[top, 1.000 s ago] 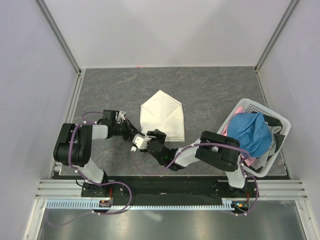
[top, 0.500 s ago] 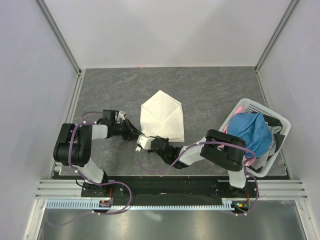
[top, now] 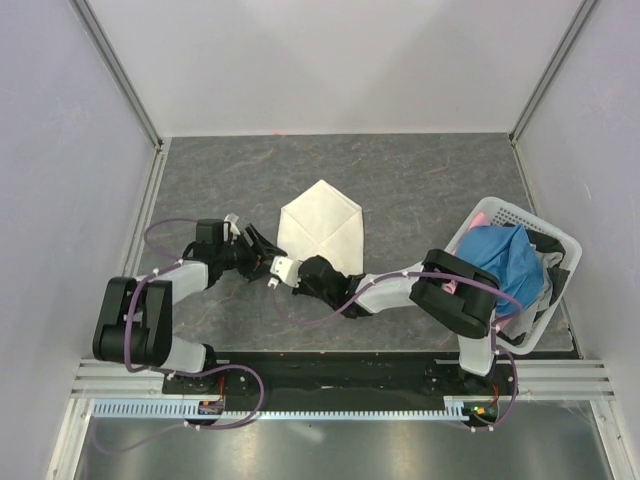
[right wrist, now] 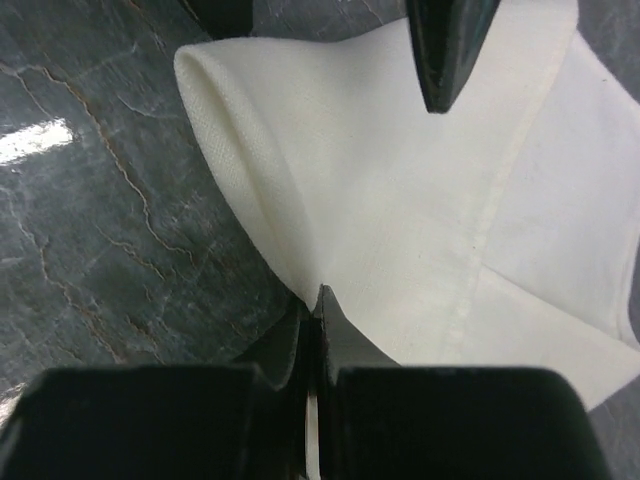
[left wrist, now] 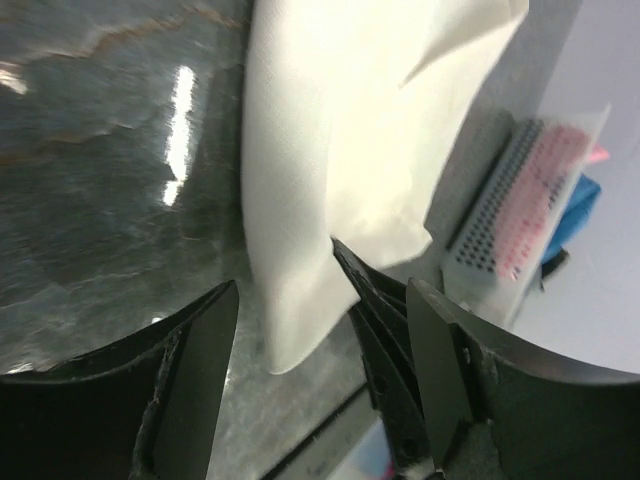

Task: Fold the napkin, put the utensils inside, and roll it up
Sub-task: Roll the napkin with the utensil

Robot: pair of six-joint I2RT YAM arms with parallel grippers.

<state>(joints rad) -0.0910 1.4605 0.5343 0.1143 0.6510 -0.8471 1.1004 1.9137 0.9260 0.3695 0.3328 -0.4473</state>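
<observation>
Napkin (top: 322,228) is lying folded on the table (top: 440,180); the right gripper (right wrist: 320,298) is now moving in and pinching its near edge, the left gripper (left wrist: 322,295) waiting spread beside it. Rolling is probably beginning; spoon unseen.

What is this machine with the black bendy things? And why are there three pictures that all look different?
Those are two robot arms, each ending in a two-finger pincher called a gripper. One picture looks down from above; the other two come from small cameras on the wrists, very close up. On the grey table lies a cream napkin, folded to a point. A white basket at the right holds a blue cloth. The right gripper is shut, pinching the napkin's edge. The left gripper is open beside it, holding nothing.
</observation>
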